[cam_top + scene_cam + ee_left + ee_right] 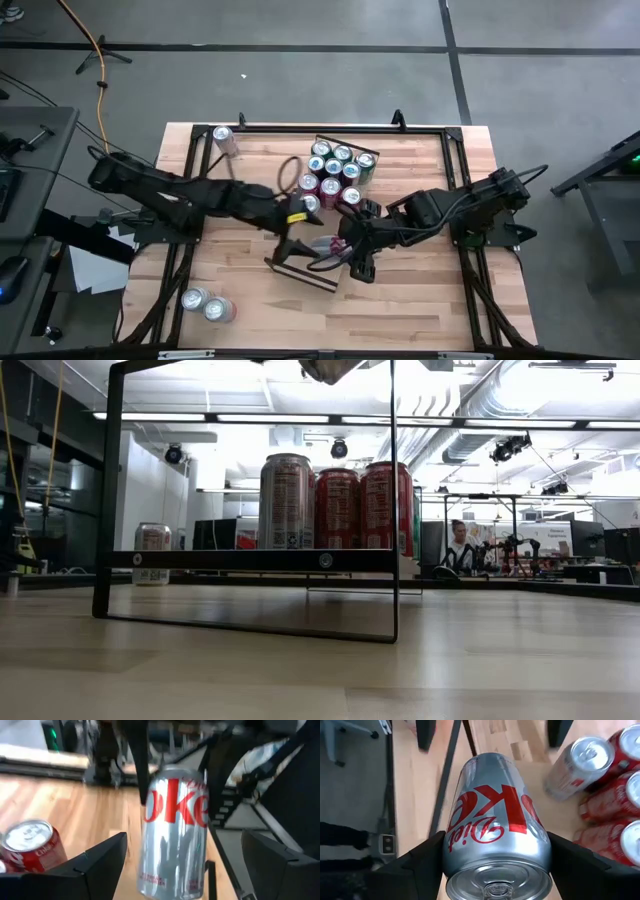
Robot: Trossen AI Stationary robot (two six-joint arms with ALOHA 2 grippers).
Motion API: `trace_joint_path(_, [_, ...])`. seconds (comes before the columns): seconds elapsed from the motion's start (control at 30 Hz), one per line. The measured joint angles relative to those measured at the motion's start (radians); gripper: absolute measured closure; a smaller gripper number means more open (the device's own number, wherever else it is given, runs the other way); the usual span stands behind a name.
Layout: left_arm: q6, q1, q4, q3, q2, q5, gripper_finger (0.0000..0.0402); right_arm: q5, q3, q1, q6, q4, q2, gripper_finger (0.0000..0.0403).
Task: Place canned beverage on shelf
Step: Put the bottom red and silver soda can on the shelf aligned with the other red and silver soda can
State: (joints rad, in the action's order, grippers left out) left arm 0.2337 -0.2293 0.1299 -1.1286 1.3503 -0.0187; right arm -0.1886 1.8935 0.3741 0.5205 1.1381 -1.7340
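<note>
Diet Coke can (497,827) fills the right wrist view, clamped between the right gripper's (496,870) fingers (417,862), sitting over the shelf (300,270) at mid-table. Left gripper (177,865) is on the same can from the shelf's other side, fingers (102,857) spread wide and clear of the can's sides, so it hasn't gripped it yet. Cluster of red and silver cans (335,172) stands on the back part of the shelf; two loose cans (207,304) lie well away from the shelf near the table's front-left corner.
</note>
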Motion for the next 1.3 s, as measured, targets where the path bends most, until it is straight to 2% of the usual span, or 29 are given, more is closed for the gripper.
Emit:
trace_joint_path(0.13, [0.000, 0.045, 0.088, -0.077, 0.084, 0.118, 0.0085, -0.018, 0.000, -0.021, -0.078, -0.008, 0.000, 0.0122])
trace_joint_path(0.33, [-0.010, 0.080, 0.135, -0.129, 0.166, 0.220, 0.0085, -0.009, 0.000, -0.034, -0.198, -0.050, -0.001, 0.0122])
trace_joint_path(0.43, [-0.027, 0.081, 0.137, -0.134, 0.169, 0.237, 0.0089, -0.005, 0.000, -0.034, -0.252, -0.041, -0.001, 0.0122])
trace_joint_path(0.53, [-0.045, 0.080, 0.134, -0.135, 0.167, 0.186, 0.0122, -0.003, 0.000, -0.034, -0.296, -0.040, -0.001, 0.0122])
trace_joint_path(0.6, [-0.044, 0.081, 0.141, -0.135, 0.160, 0.161, 0.0168, -0.005, 0.000, -0.034, -0.333, -0.046, -0.001, 0.0122])
trace_joint_path(0.7, [-0.044, 0.086, 0.145, -0.135, 0.159, 0.153, 0.0256, -0.006, 0.000, -0.038, -0.361, -0.044, 0.000, 0.0122])
trace_joint_path(0.73, [-0.044, 0.086, 0.148, -0.135, 0.159, 0.150, 0.0267, -0.003, 0.001, -0.041, -0.367, -0.043, 0.000, 0.0122])
trace_joint_path(0.87, [-0.052, 0.087, 0.149, -0.136, 0.156, 0.130, 0.0267, -0.002, 0.024, -0.049, -0.395, -0.024, 0.000, 0.0122])
trace_joint_path(0.97, [-0.060, 0.093, 0.206, -0.139, 0.124, 0.069, 0.0267, -0.011, 0.057, -0.059, -0.424, -0.002, -0.005, 0.0122])
trace_joint_path(1.07, [-0.069, 0.115, 0.266, -0.141, 0.071, 0.023, 0.0268, -0.059, 0.078, -0.070, -0.382, 0.031, -0.003, 0.0081])
trace_joint_path(1.17, [-0.070, 0.133, 0.414, -0.125, 0.004, -0.082, 0.0269, -0.105, 0.078, -0.061, -0.312, 0.137, 0.029, 0.0031])
trace_joint_path(1.23, [-0.069, 0.136, 0.416, -0.122, -0.037, -0.175, 0.0270, -0.139, 0.081, -0.055, -0.284, 0.190, 0.031, 0.0017])
trace_joint_path(1.3, [-0.042, 0.136, 0.429, -0.091, -0.107, -0.216, 0.0270, -0.189, 0.073, -0.041, -0.260, 0.242, 0.036, 0.0013])
